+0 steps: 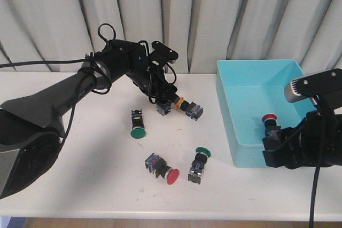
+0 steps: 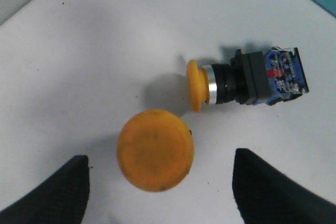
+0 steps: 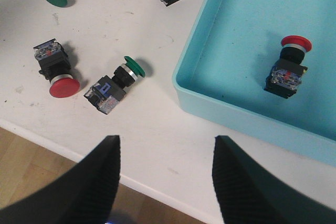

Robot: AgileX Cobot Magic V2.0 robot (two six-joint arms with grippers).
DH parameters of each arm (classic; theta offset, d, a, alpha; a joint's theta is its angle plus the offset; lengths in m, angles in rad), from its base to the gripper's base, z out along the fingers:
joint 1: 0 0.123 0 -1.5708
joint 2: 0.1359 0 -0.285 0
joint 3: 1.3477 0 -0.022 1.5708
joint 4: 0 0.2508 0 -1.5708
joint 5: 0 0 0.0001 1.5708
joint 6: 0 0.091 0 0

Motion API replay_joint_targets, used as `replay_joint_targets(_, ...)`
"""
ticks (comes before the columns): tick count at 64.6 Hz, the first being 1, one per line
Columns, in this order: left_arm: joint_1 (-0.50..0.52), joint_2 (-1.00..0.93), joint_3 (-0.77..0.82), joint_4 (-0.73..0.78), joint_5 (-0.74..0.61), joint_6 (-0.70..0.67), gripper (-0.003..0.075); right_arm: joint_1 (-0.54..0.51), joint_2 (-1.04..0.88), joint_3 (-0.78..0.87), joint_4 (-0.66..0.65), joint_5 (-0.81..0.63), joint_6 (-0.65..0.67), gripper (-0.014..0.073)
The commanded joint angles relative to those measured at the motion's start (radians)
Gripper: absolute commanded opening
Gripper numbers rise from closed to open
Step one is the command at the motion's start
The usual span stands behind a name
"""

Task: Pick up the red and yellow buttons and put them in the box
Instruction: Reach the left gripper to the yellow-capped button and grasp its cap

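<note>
- Left gripper (image 2: pixel 160 182): jaws spread wide and empty, poised over an upright yellow button (image 2: pixel 155 149) standing cap-up on the white counter (image 2: pixel 94 56); the cap lies between the two fingers (image 2: pixel 52 192) without touching either.
- Second yellow button (image 2: pixel 247 80): lies on its side just beside the first, cap toward it, blue-ended body pointing away; the two appear close but apart.
- Front view: the left gripper (image 1: pixel 165 100) reaches down to this yellow pair, in the middle of the counter, left of the box (image 1: pixel 256 78).
- Red button (image 1: pixel 162 167): lies on its side near the counter's front edge, with a green button (image 1: pixel 199 164) just to its right and another green one (image 1: pixel 137 124) farther back on the left.
- Box: turquoise, at the right of the counter; one red button (image 3: pixel 289 66) already lies inside it on the floor.
- Right gripper (image 3: pixel 165 182): jaws wide apart, holding nothing, hanging above the counter's front edge near the box's front-left corner.
</note>
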Motion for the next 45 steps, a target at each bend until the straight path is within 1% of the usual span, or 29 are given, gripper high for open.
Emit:
replay_joint_targets(1,-0.001,-0.048,-0.050,-0.023,-0.077,-0.001,0.0553,0.001,-0.017,-0.028,-0.001,-0.057,-0.008,0.0383)
replay_joint_targets(19,0.007,-0.012,-0.048,-0.024,-0.100,0.003,0.0552,0.001,-0.017,-0.028,-0.001,-0.058,-0.008,0.0383)
replay_joint_targets(26,0.007,-0.004,-0.048,-0.027,-0.106,0.025,0.0535,0.001,-0.017,-0.028,-0.001,-0.057,-0.008,0.0383)
replay_joint_targets(34,0.007,0.001,-0.048,-0.027,-0.123,0.033,0.0484,0.001,-0.017,-0.028,-0.001,-0.057,-0.008,0.0383)
replay_joint_targets(45,0.007,0.001,-0.048,-0.028,-0.133,0.032,0.0365,0.001,-0.017,-0.028,-0.001,-0.057,-0.008,0.0383)
